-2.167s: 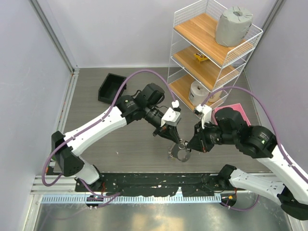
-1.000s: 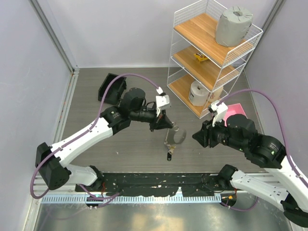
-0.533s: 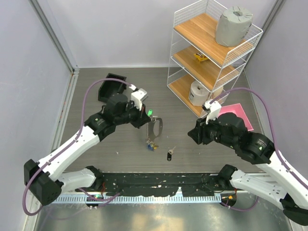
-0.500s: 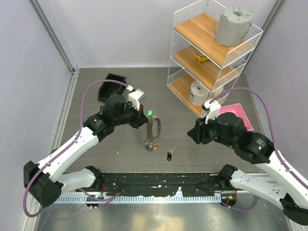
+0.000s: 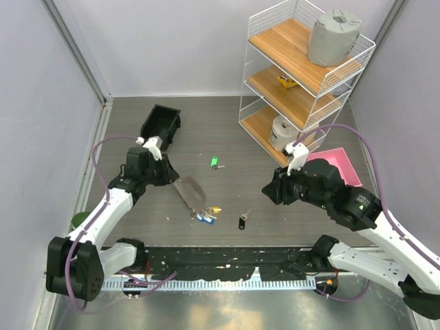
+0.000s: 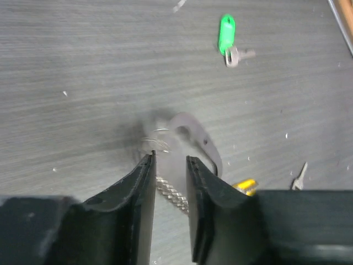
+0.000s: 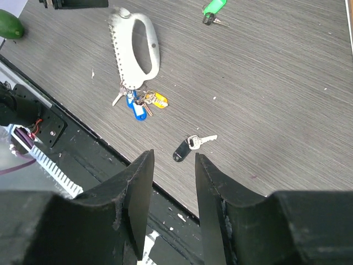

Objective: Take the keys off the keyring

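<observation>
The keyring (image 5: 187,192) is falling, blurred, to the table, with the blue and yellow keys (image 5: 205,214) bunched at its near end. A black-headed key (image 5: 243,221) lies alone to their right. My left gripper (image 5: 167,173) is at the ring's far left end. In the left wrist view its jaws (image 6: 170,160) stand parted over the ring's chain (image 6: 171,190), with nothing held. My right gripper (image 5: 269,191) hovers open and empty to the right. In the right wrist view the black key (image 7: 182,150) is nearest to it, with the ring (image 7: 135,47) and blue key (image 7: 137,109) further off.
A green-tagged key (image 5: 215,163) lies apart behind the ring. A black bin (image 5: 159,124) stands at the back left, and a white wire shelf (image 5: 302,82) at the back right with a pink bin (image 5: 337,163) beside it. A green round object (image 5: 79,220) sits at the left edge.
My left arm has swung back to the left and lowered. The ring it held up is now falling to the table with the keys. The green-tagged key is left behind on the table.
</observation>
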You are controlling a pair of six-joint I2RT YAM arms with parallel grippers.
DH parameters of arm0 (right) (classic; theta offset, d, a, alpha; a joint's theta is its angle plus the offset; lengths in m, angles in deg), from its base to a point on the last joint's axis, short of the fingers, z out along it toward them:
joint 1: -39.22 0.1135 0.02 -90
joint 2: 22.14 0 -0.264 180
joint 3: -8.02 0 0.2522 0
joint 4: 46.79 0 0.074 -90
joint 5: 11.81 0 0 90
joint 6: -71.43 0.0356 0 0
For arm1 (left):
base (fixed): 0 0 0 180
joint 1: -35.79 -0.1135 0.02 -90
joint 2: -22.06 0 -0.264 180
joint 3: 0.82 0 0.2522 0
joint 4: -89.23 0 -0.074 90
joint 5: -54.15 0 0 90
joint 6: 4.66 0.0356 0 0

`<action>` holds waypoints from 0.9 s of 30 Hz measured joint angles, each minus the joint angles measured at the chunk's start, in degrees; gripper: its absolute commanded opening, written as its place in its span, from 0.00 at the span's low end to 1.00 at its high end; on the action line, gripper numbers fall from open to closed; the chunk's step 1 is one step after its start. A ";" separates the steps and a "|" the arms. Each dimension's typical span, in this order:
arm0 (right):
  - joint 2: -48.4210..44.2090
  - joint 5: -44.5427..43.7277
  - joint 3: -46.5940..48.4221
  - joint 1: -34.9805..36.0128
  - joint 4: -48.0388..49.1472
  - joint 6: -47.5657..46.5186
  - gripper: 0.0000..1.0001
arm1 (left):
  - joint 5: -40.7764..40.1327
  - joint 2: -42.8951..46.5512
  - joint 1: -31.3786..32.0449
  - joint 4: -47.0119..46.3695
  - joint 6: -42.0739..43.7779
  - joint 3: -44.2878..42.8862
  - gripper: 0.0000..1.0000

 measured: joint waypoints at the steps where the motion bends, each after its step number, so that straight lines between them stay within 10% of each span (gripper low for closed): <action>1: -0.07 0.00 0.00 0.00 0.02 0.09 0.42 | -0.52 0.00 -0.74 -0.48 0.09 0.02 0.87; 2: -0.11 0.00 0.00 0.00 0.00 0.22 0.46 | -0.81 0.04 -1.25 -1.14 0.28 0.02 0.99; 8: -1.64 -1.92 -0.11 0.00 -0.13 1.62 0.86 | -3.26 8.07 -1.88 -2.67 -0.44 1.77 1.00; 27: -31.93 -35.50 1.73 -0.02 -0.48 2.99 0.99 | -21.97 43.82 -1.90 22.23 -1.88 -15.32 1.00</action>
